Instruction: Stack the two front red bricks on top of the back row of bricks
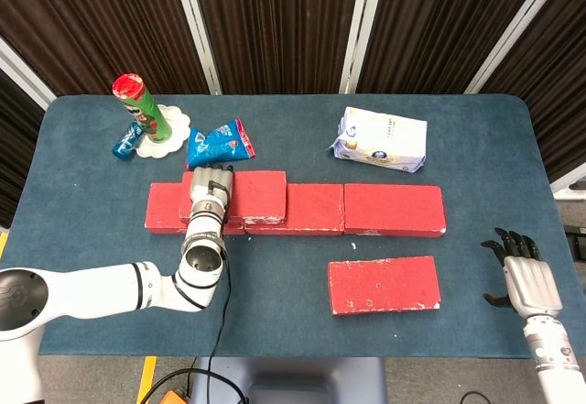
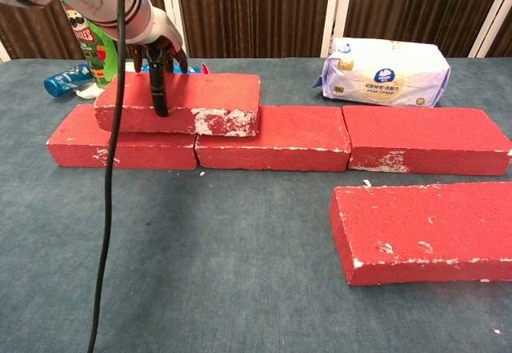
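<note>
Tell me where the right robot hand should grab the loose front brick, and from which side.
Take the front red brick across its short width near mid-length, coming straight down from above, thumb on the near long face and fingers on the far one. It lies flat with bare table all around, so both long faces are free; a centred hold should limit tipping. The right robot hand waits open just beyond its right end.

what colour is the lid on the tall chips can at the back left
Red: the lid tops the green chips can, clearest in the head view.
</note>
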{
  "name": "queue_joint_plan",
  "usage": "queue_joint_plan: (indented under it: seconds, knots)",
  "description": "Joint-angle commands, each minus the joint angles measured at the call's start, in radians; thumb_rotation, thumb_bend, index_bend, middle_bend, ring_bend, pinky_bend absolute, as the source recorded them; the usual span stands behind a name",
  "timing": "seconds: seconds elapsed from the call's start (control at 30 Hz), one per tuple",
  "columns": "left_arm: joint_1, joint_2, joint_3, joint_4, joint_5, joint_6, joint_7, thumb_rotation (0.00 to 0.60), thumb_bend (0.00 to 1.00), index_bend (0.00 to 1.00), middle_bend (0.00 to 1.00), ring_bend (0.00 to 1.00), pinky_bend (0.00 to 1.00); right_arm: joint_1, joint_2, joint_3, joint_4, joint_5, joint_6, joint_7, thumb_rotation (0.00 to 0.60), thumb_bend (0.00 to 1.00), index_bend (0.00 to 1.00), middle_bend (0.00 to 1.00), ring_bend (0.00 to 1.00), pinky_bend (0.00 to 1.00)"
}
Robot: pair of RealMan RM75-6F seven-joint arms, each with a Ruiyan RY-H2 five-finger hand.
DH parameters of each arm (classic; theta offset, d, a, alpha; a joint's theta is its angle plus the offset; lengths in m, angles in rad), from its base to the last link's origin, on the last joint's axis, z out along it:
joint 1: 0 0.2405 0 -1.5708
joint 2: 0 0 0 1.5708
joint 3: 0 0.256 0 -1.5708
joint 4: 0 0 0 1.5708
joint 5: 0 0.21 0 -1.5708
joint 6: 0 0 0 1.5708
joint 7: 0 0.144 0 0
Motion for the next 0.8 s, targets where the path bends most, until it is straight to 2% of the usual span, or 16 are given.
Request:
queue_joint_plan:
  seconds: [0.03,0.8]
  knots:
    - [0.005,-0.001,0.0,0.002,0.002,-0.001,0.002,0.6,0.23,0.0,0.07,0.0,0.16,0.0,-0.001,0.0,0.0,0.0,0.0,-0.001,0.6,0.0,0.34,0.15,0.09,0.0]
    - [0.038,0.015,-0.001,-0.041,0.019,0.014,0.007,0.6,0.23,0.0,0.04,0.0,0.14,0.001,-0.005,-0.003,-0.003,0.001,0.001,-0.012,0.6,0.0,0.35,0.15,0.09,0.0]
